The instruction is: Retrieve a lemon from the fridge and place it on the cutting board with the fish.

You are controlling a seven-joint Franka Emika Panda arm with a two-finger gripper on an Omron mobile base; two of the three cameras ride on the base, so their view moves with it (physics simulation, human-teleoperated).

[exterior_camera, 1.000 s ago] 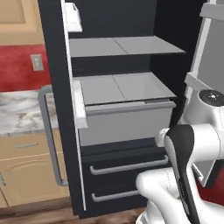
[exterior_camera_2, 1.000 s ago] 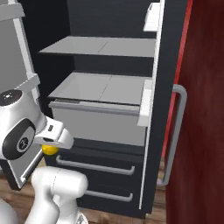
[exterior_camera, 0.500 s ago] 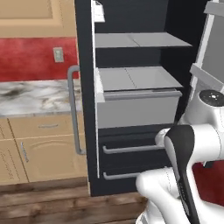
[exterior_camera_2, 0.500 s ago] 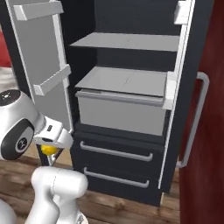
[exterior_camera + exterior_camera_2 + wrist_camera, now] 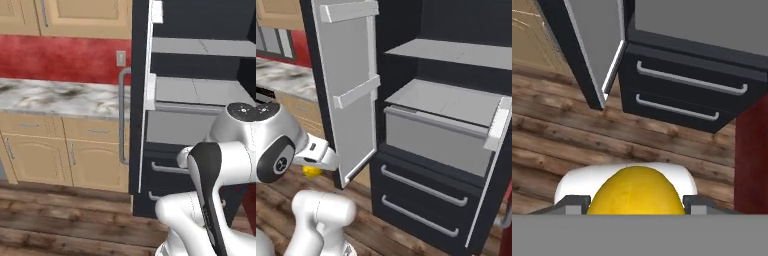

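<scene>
Both base views have swung since the earlier frames: the fridge (image 5: 200, 100) has slid toward 3 o'clock in the left base view and the marble counter (image 5: 55, 97) with tan cabinets (image 5: 45, 155) now takes up the 9 o'clock half, which is the camera moving with the base, not the things moving. Held by the gripper (image 5: 634, 202), the lemon (image 5: 633, 192) has kept its place at the hand throughout

In the hand view the yellow fruit sits at 6 o'clock, wedged between the two dark finger tips (image 5: 572, 205), which press its sides; the claw stands part-way apart, closed onto the fruit. In the right base view a sliver of the lemon (image 5: 312, 171) peeks out at 8 o'clock, just beneath the white wrist of the arm (image 5: 286, 150), low in front of the open left door (image 5: 348, 95)

The fridge stands open. Its grey shelves (image 5: 456, 52) lie at 1 o'clock in the right base view, with a grey bin (image 5: 436, 137) under the lower shelf and two black drawers (image 5: 421, 192) with grey handles at 5 o'clock. The hand view shows those same drawers (image 5: 687, 95) at 1 o'clock, the bottom corner of the open door (image 5: 594, 55) at 11 o'clock, and wooden floor (image 5: 612, 135) between them and the gripper. A wall socket (image 5: 121, 58) sits on the red backsplash (image 5: 60, 57) at 12 o'clock in the left base view
</scene>
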